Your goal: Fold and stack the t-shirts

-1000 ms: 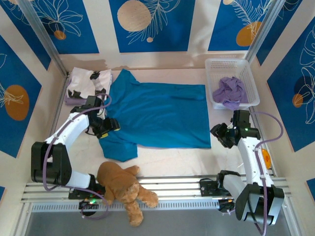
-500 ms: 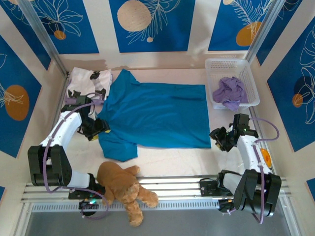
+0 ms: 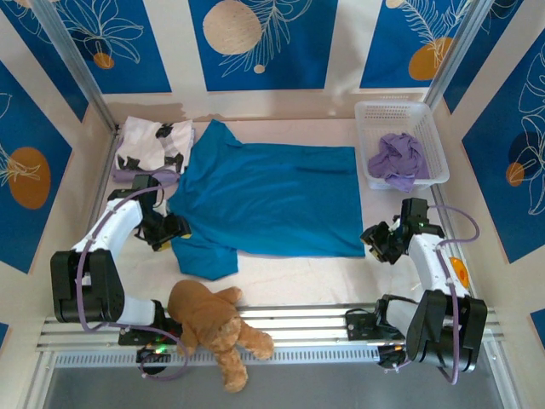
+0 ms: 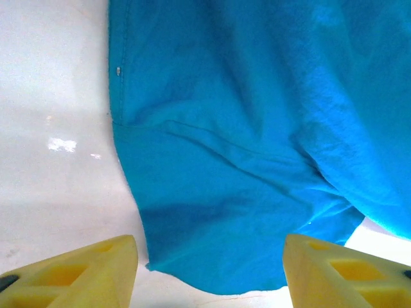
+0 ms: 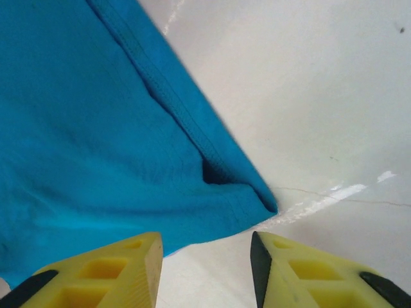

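A large teal-blue t-shirt (image 3: 264,200) lies spread flat mid-table, its near left sleeve (image 4: 244,160) rumpled. My left gripper (image 3: 174,228) sits low at that sleeve's left edge. Its jaws are open in the left wrist view (image 4: 209,282), with the sleeve hem just ahead of the yellow fingertips (image 4: 83,276). At the shirt's near right corner (image 5: 266,205) my right gripper (image 3: 375,241) also stands open (image 5: 205,269), the shirt's edge showing between its fingertips. A white t-shirt with black blotches (image 3: 153,145) lies folded at the back left. Lavender t-shirts (image 3: 396,158) are bunched in a basket.
The white mesh basket (image 3: 430,136) stands at the back right. A brown teddy bear (image 3: 213,319) lies on the rail at the near edge, left of centre. Blue patterned walls close in the table on three sides.
My left gripper has slid left and nearer, off the shirt body to the sleeve edge. The right gripper has dropped toward the near right corner, its jaws a little narrower.
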You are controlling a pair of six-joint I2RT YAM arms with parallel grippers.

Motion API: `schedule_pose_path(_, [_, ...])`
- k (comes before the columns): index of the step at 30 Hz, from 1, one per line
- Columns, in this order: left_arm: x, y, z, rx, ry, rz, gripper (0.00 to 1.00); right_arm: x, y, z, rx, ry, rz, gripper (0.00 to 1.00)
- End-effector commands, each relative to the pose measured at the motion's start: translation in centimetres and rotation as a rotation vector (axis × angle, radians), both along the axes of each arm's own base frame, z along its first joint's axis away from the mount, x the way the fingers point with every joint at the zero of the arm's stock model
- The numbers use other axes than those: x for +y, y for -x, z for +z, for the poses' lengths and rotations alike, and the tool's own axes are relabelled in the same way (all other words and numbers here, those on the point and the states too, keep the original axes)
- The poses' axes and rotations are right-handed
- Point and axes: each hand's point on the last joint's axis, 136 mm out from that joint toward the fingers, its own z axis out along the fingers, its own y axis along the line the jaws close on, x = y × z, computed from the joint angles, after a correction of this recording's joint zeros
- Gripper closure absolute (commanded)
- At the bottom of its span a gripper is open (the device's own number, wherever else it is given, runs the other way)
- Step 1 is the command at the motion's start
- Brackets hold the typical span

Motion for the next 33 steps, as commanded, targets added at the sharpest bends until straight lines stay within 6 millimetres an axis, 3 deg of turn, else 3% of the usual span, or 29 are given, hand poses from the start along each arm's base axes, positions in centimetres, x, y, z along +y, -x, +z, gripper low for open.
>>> schedule_pose_path(1, [0.5, -0.4, -0.1, 0.000, 0.000, -0.036, 0.39, 0.3, 0.2, -1.3, 0.069, 0.000, 0.030, 0.58])
schedule_pose_path(5, [0.2, -1.3, -0.8, -0.019, 0.025, -0.027, 0.39, 0.6, 0.4, -2.3, 0.122, 0.035, 0.070, 0.59])
schedule_pose_path(19, [0.2, -3.8, -0.6, -0.045, 0.032, -0.097, 0.39, 0.7, -0.2, -2.7, 0.239, 0.210, 0.156, 0.62])
schedule_pose_path(29, [1.2, -4.1, 0.9, -0.076, 0.042, -0.085, 0.39, 0.8, 0.2, -0.2, 0.191, 0.249, 0.158, 0.62])
schedule_pose_path(33, [1.2, -4.7, 1.0, -0.088, 0.048, -0.077, 0.38, 0.3, 0.5, -0.7, 0.234, 0.272, 0.189, 0.63])
